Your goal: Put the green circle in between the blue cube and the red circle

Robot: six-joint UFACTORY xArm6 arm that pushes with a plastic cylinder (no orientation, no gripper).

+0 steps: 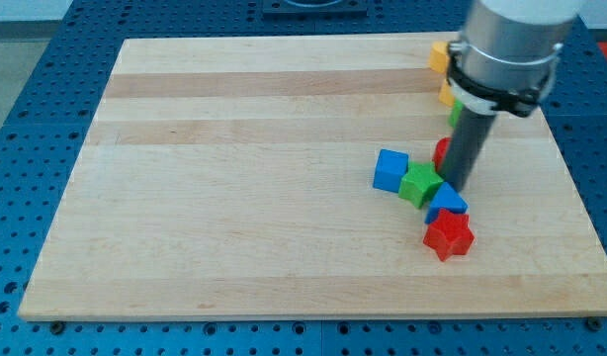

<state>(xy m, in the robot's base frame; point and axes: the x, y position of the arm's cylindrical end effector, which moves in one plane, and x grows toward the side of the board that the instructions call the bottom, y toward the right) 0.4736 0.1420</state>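
Note:
The blue cube lies right of the board's middle. A green angular block touches its right side. My tip stands just right of that green block and just above a second blue block. A red star lies below that. A red block, mostly hidden behind the rod, shows at the rod's left edge; its shape cannot be made out. A sliver of another green block shows higher up beside the arm, its shape also hidden.
A yellow block and a yellow-orange block lie near the board's top right, partly hidden by the arm's body. The wooden board rests on a blue perforated table.

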